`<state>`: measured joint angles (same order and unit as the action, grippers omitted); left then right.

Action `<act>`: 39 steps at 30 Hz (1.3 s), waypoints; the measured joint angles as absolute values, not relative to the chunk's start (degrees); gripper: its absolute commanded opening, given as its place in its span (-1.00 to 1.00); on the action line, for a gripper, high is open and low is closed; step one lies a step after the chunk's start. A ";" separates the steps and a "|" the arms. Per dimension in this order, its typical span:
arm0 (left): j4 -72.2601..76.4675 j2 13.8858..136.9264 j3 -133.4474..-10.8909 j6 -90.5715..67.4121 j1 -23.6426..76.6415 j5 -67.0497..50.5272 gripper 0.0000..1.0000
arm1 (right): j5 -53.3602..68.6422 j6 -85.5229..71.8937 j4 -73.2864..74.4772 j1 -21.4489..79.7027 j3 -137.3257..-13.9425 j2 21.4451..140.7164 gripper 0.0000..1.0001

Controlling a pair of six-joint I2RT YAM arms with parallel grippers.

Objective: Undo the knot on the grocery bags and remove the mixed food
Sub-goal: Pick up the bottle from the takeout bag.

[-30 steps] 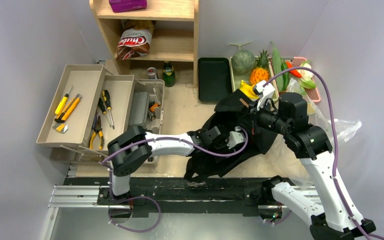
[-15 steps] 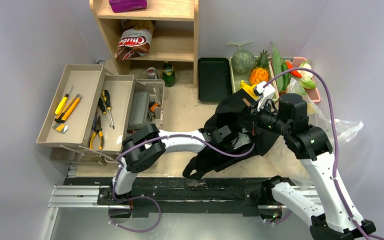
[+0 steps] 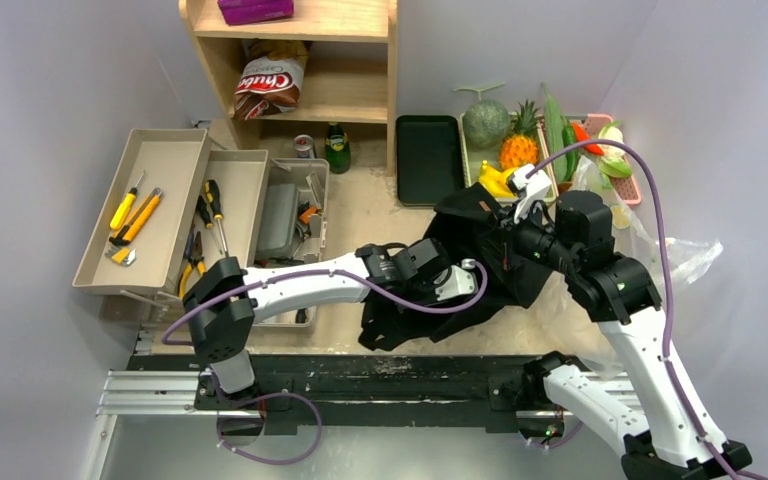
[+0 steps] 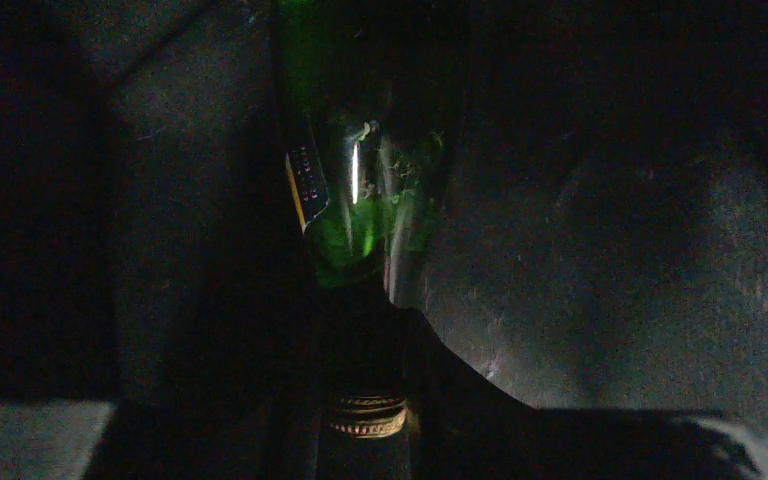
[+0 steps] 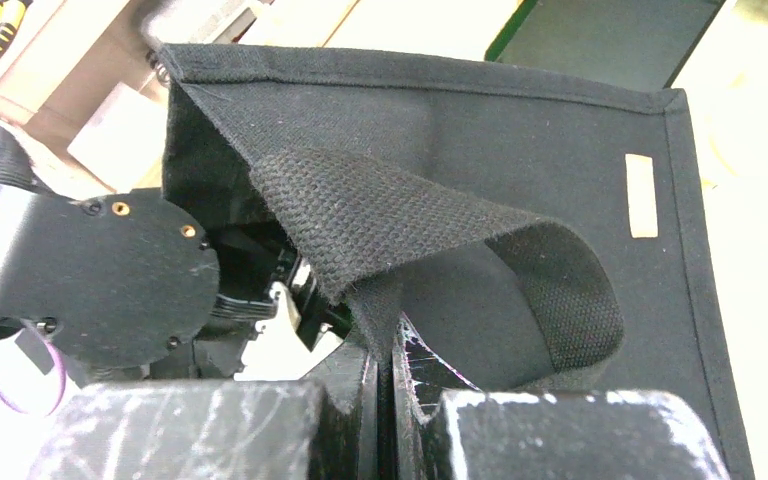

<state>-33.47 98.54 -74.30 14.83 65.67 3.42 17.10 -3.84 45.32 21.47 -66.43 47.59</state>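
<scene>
- The black cloth bag (image 3: 465, 220) lay in the middle of the table, near the arm bases and just in front of the flat black tray (image 3: 428, 160).
- The right gripper (image 5: 380, 400) was closed on the strap handle (image 5: 430, 225) of this bag, and the woven strap passed down between its two fingers.
- The left gripper (image 3: 457, 283) was reached into the bag from the left side.
- Inside the bag it was very dark, but a green bottle (image 4: 360, 210) was visible, its neck with a gold band (image 4: 365, 415) pointing toward the camera.
- I could not tell if the left fingers were closed on the neck.
- The see-through plastic bag (image 3: 682, 255) lay at the right, beside the right arm.
</scene>
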 measured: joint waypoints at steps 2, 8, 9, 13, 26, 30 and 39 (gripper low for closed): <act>-36.32 98.43 -76.09 16.27 65.63 3.51 -1.00 | 16.60 -3.84 45.15 21.47 -66.11 47.55 -1.00; -45.32 96.62 -83.11 20.45 65.63 2.76 -1.00 | 15.73 -3.81 43.99 21.47 -65.10 47.53 -1.00; -46.50 95.94 -84.07 20.95 65.63 2.52 -1.00 | 15.64 -3.81 43.66 21.45 -64.95 47.53 -1.00; -50.37 93.62 -87.42 23.68 65.63 1.67 -1.00 | 15.49 -3.73 42.13 21.47 -64.23 47.53 -1.00; -55.02 88.01 -90.91 29.89 64.42 0.54 -1.00 | 15.77 -3.95 40.21 21.45 -62.48 47.57 -1.00; -50.63 87.46 -88.68 29.82 63.33 -0.16 -0.90 | 16.08 -4.38 39.88 21.45 -62.43 47.57 -1.00; -44.40 81.67 -79.29 27.38 61.17 -8.82 0.17 | 20.03 -4.49 40.14 21.45 -62.46 46.44 -1.00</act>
